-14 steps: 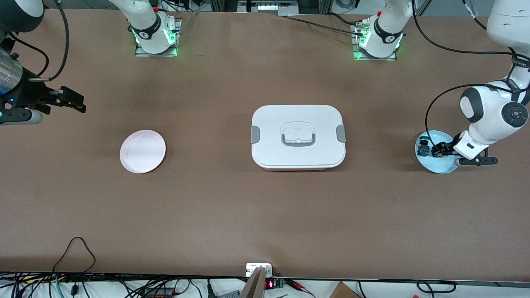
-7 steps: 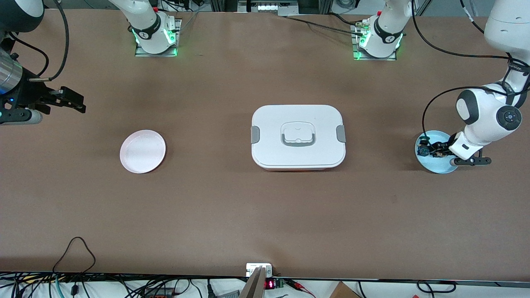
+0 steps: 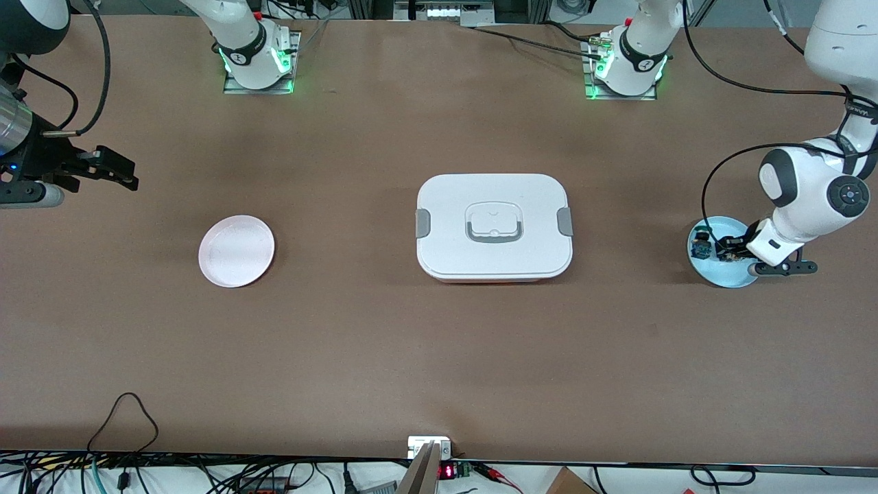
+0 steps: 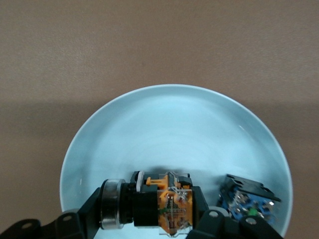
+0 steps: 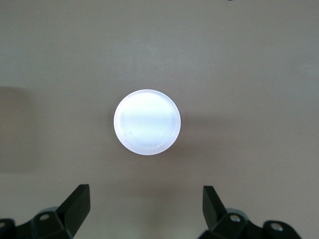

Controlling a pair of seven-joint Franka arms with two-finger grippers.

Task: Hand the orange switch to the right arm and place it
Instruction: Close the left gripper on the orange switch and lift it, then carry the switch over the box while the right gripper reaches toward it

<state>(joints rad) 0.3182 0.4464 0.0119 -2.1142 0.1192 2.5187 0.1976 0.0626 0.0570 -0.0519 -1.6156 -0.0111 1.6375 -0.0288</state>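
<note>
The orange switch [image 4: 160,204], a black body with an orange clear-cased block and a silver ring, lies on its side in the light blue plate [image 4: 174,124] at the left arm's end of the table. My left gripper [image 4: 149,213] is shut on it, one finger at each end, low in the plate [image 3: 728,276]. My right gripper [image 3: 127,175] hangs open with nothing in it at the right arm's end of the table. In the right wrist view its fingertips [image 5: 79,199] stand wide apart, and the pink plate [image 5: 147,122] lies below.
A small blue-and-green-topped part [image 4: 247,201] lies in the blue plate beside the switch. A white lidded box [image 3: 494,226] with grey clips stands mid-table. The pink plate [image 3: 236,250] lies between the box and the right arm's end.
My left gripper has closed from open onto the orange switch in the blue plate. The right gripper has shifted slightly and stayed open.
</note>
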